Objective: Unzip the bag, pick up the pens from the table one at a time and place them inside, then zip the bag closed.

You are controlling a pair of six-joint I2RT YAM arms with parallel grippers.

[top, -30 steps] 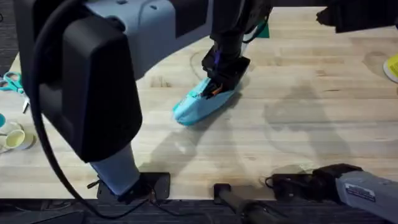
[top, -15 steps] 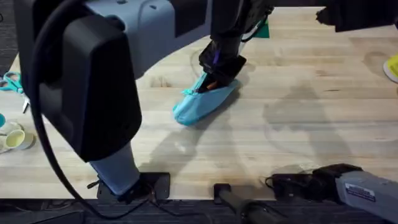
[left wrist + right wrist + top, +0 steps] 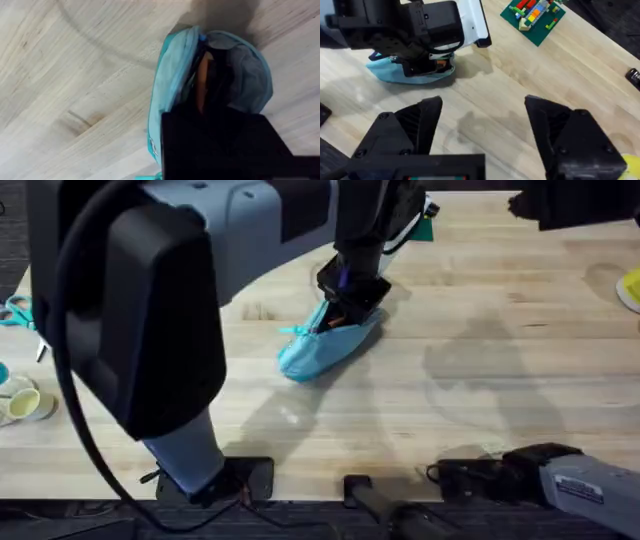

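The light-blue bag [image 3: 318,350] lies on the table [image 3: 480,380] near its middle, its zipper open. An orange pen [image 3: 202,86] sits inside the opening, beside a dark shape I cannot identify. My left gripper [image 3: 345,305] hangs right over the bag's open end, its black body [image 3: 225,145] blocking the view of the pouch mouth. From the right wrist view the left gripper [image 3: 427,60] sits on top of the bag [image 3: 395,75], with a bit of orange showing under it. My right gripper [image 3: 485,125] hovers high above the table, open and empty.
A green brick plate [image 3: 532,12] with coloured bricks lies beyond the bag. Teal-handled scissors [image 3: 15,310] and a small roll [image 3: 22,402] sit at the left edge, a yellow object [image 3: 630,288] at the right edge. Bare wood stretches right of the bag.
The left gripper has shifted slightly back and to the left over the bag's open end, and the bag's mouth has moved a little with it. The right arm has stayed still.
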